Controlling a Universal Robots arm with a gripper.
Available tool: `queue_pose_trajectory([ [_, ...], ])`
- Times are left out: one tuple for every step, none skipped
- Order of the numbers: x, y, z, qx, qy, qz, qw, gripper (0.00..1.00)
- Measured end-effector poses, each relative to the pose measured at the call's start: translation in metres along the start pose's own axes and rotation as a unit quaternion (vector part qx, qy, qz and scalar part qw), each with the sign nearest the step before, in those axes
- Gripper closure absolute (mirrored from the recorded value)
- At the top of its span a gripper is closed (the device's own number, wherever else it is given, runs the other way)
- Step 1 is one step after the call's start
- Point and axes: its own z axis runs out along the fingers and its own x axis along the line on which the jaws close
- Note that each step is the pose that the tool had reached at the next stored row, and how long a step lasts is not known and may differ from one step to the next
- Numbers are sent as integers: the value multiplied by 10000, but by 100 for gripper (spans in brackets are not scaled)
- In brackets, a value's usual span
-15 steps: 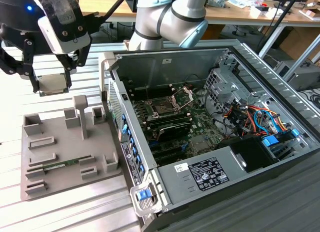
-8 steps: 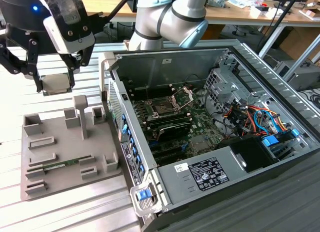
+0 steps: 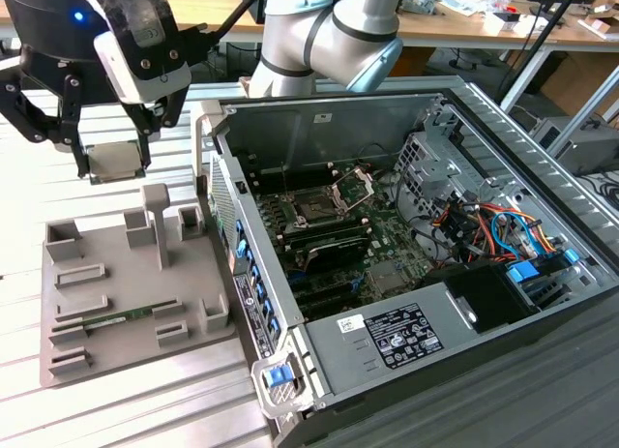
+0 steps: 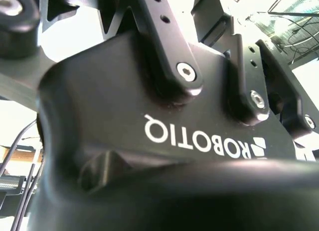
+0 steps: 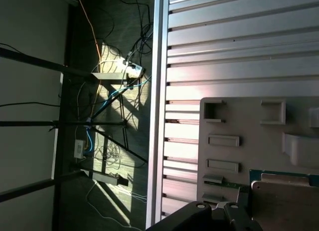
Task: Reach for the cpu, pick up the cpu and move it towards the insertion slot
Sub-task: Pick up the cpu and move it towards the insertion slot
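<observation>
1. The gripper (image 3: 114, 165) is clamped on the cpu (image 3: 112, 160), pinching the flat chip from 2 sides.
2. The cpu hangs in the air over the far edge of the grey tray (image 3: 97, 303) and does not touch it. In the first wrist view the cpu (image 5: 284, 203) looks flat, with the tray (image 5: 244, 121) beyond it.
3. A thin green memory stick (image 3: 121, 319) lies in the tray, well apart from the cpu.
4. The tray rests on the ribbed metal worktop (image 3: 39, 192).
5. The open computer case (image 3: 406, 351) stands just beside the tray, on the exterior view's right of it.
6. The insertion slot (image 3: 314, 209) is deep inside the case, well apart from the tray. Its metal bracket (image 3: 353, 187) is tipped up.
7. I think the pick-up is done and the job now is carrying the cpu to the slot.
8. To do this well, hold the chip flat and squeeze just as hard the whole way. It is thin and could slip or tilt.
9. Go high enough to pass the case wall (image 3: 224, 192) that stands between the tray and the slot.
10. Move slowly and do not bump the raised bracket.
</observation>
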Motion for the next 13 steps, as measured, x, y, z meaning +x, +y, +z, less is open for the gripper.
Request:
queue_pose_trajectory([
  [-7,0,0,0,0,0,10000,45],
  [-19,-1,0,0,0,0,10000,45],
  [-29,-2,0,0,0,0,10000,45],
  [-37,-3,0,0,0,0,10000,45],
  [-43,-3,0,0,0,0,10000,45],
  [-51,-4,0,0,0,0,10000,45],
  [-57,-4,0,0,0,0,10000,45],
  [-70,-5,0,0,0,0,10000,45],
  [-81,-6,0,0,0,0,10000,45],
  [-90,-6,0,0,0,0,10000,45],
  [-97,-7,0,0,0,0,10000,45],
  [-106,-7,0,0,0,0,10000,45],
  [-113,-8,0,0,0,0,10000,45],
])
